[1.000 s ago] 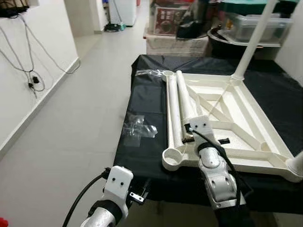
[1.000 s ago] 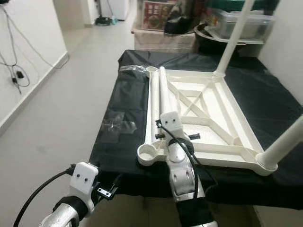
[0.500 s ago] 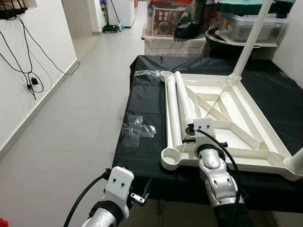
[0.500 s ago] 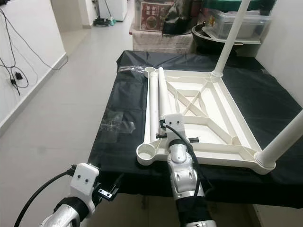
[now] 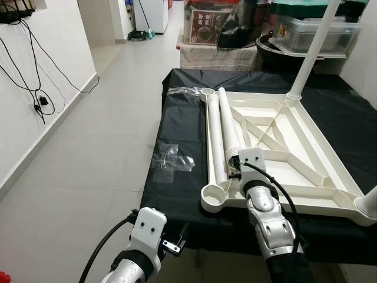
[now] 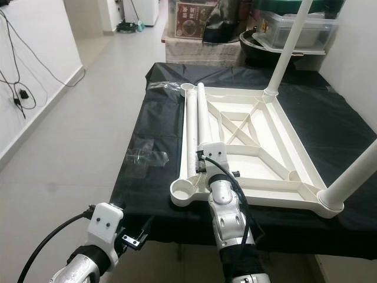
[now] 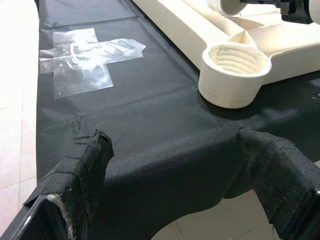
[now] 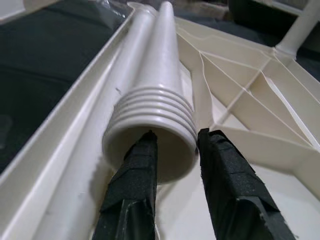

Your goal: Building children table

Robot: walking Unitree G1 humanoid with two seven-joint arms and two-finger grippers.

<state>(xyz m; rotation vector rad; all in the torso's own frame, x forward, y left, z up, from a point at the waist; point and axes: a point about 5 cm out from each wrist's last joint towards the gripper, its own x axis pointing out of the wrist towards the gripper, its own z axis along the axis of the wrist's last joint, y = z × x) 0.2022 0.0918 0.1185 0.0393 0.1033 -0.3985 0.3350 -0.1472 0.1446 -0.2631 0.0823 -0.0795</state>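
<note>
Your right gripper (image 8: 175, 150) has its fingers astride the threaded rim of a loose leg (image 5: 227, 127) (lying on the upturned tabletop (image 5: 294, 147)); left gripper (image 7: 180, 165) hangs released.

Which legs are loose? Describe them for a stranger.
On the black-covered table lies an upturned white tabletop. Along its left edge rest two loose legs, lying flat, one with its threaded end at the right gripper; the other two legs stand screwed upright.

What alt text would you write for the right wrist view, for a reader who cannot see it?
The right tool meets the threaded end of a loose cream table leg, with one black finger at the leg's hollow mouth and the other outside its rim. The leg lies inside the upturned cream tabletop, along its side wall.
</note>
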